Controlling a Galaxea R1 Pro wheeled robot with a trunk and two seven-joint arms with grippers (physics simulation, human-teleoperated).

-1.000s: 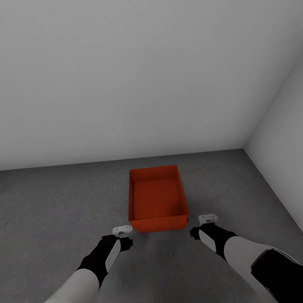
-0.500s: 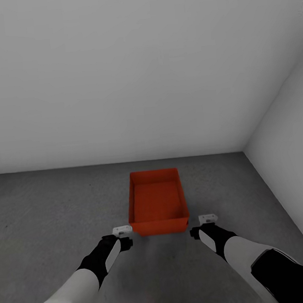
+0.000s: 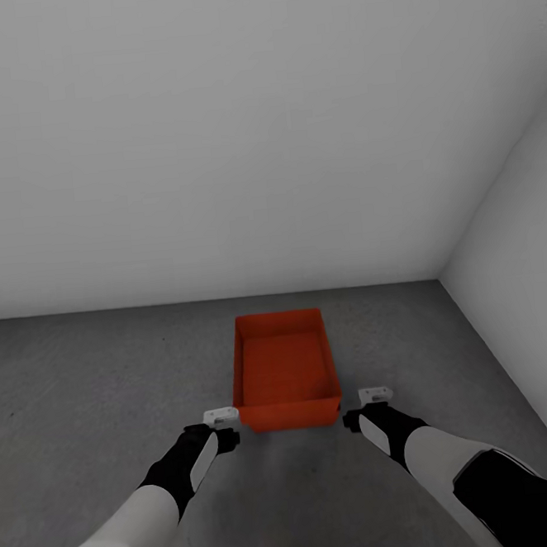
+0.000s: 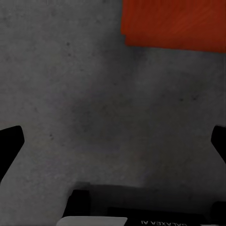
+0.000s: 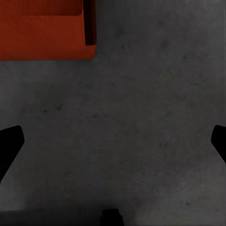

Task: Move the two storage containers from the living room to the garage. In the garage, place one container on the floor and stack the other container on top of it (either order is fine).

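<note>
Item: one red-orange storage container (image 3: 284, 370), open top up, resting on the dark grey concrete floor (image 3: 84, 381) of the garage, close to the corner where the two pale walls (image 3: 252, 126) meet. Over the last second the wall-floor line and the bin's far rim slide lower in my head view while both arms keep their place in the frame, so I judge the camera or base is shifting, not the bin. Left gripper (image 3: 220, 416) and right gripper (image 3: 375, 396) hover just beside the bin's near corners, touching nothing; each wrist view shows fingers spread wide over bare concrete, nothing between them. Status, my reading: first bin delivered and released; second bin not yet stacked here.
</note>
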